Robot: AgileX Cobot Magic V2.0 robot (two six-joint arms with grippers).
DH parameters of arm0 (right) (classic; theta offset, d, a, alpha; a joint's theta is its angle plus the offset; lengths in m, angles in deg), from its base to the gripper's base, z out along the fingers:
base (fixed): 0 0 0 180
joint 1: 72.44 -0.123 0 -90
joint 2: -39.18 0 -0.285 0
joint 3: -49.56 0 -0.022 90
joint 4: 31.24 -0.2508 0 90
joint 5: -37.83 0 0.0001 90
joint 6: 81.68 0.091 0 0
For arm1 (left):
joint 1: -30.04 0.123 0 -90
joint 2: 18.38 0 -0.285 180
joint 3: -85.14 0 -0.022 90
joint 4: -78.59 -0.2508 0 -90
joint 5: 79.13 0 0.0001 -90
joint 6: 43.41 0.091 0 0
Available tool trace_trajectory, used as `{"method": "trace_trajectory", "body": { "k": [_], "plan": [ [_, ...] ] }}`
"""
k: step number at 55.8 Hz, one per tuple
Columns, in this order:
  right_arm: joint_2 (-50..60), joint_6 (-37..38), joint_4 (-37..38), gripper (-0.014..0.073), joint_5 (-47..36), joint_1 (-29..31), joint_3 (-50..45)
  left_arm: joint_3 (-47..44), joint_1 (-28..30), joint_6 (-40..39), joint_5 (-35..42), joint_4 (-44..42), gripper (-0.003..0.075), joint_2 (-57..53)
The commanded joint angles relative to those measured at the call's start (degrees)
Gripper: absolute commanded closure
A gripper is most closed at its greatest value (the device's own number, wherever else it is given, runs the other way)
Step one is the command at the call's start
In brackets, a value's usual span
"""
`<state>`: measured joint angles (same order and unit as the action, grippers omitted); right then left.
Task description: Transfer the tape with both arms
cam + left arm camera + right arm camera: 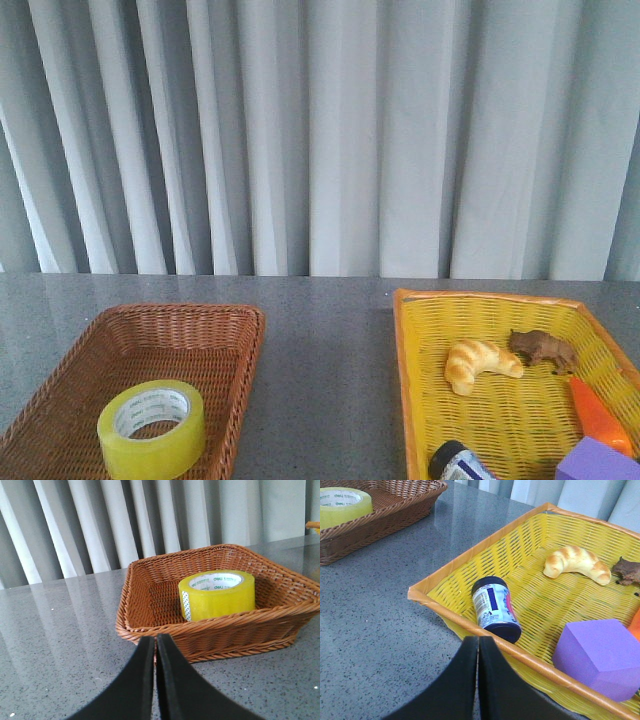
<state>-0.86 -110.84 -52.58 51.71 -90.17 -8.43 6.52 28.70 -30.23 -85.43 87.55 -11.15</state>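
The tape (152,428), a wide yellow roll with a white printed core, lies flat in the brown wicker basket (215,345) at the front left. It also shows in the left wrist view (217,595) and at the edge of the right wrist view (342,505). My left gripper (155,645) is shut and empty, just outside the brown basket's (150,630) near corner. My right gripper (478,645) is shut and empty, just outside the yellow basket's (445,570) rim. Neither arm shows in the front view.
The yellow basket (415,380) at the right holds a croissant (480,364), a brown toy animal (542,349), an orange carrot-like piece (600,415), a purple block (600,657) and a dark-capped jar (495,609). Grey tabletop (325,380) lies between the baskets; curtain behind.
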Motion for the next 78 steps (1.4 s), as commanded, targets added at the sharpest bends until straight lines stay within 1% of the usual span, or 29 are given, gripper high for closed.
{"method": "trace_trajectory", "body": {
  "k": [1, 54, 61, 65, 68, 74, 78],
  "plan": [
    [-0.14, 0.06, -0.29, 0.0598, -3.53, 0.31, 1.61, 0.63, 0.11, -0.63, 3.87, 1.89, 0.0726, -1.00],
    [-0.14, -0.12, -0.17, 0.0598, -3.48, 0.31, 1.61, 0.63, 0.11, -0.58, 3.87, 1.89, 0.0726, -1.00],
    [3.48, -0.12, 0.47, 0.0598, -2.50, 0.31, 1.53, 0.63, 0.11, -0.58, 3.87, 1.89, 0.0726, -1.00],
    [6.70, 0.01, 1.86, 0.0598, -5.64, 0.31, -0.25, 0.63, 0.11, -0.58, 3.87, 1.89, 0.0726, -1.00],
    [9.40, 0.84, 1.87, 0.0598, -10.01, 0.31, -3.44, 0.63, 0.11, -0.58, 3.87, 1.89, 0.0726, -1.00],
    [16.36, 5.97, 1.87, 0.0598, -20.31, 0.31, -13.86, 0.63, 0.11, -0.58, 3.87, 1.89, 0.0726, -1.00],
    [20.15, 8.47, 2.55, 0.0598, -24.91, 0.31, -19.03, 0.63, 0.11, -0.58, 3.87, 1.89, 0.0726, -1.00]
  ]
}}
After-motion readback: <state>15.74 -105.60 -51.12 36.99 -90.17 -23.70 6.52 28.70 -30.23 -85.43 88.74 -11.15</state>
